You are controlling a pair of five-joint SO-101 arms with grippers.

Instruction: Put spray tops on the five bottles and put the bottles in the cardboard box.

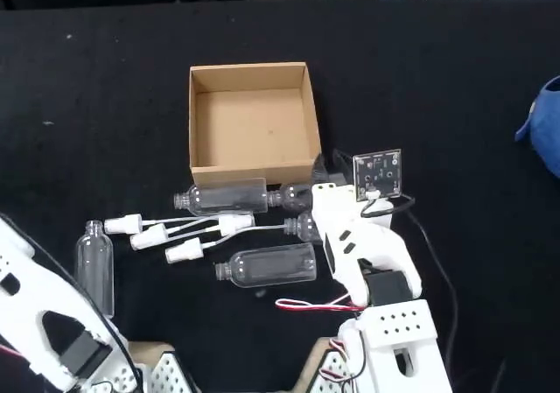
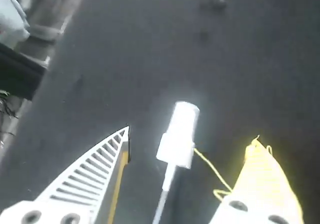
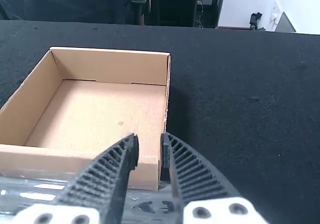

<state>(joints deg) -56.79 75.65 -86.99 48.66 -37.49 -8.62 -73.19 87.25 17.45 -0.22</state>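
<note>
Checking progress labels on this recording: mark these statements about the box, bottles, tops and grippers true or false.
1. The cardboard box is empty. True.
2. All the bottles already carry spray tops. False: the bottles in plain sight have bare necks, and the spray tops lie loose on the table.
3. The left gripper is open, with a spray top lying between its fingers. True.
4. The right gripper holds a bottle inside the box. False: it holds nothing and is above bottles lying beside the box.
</note>
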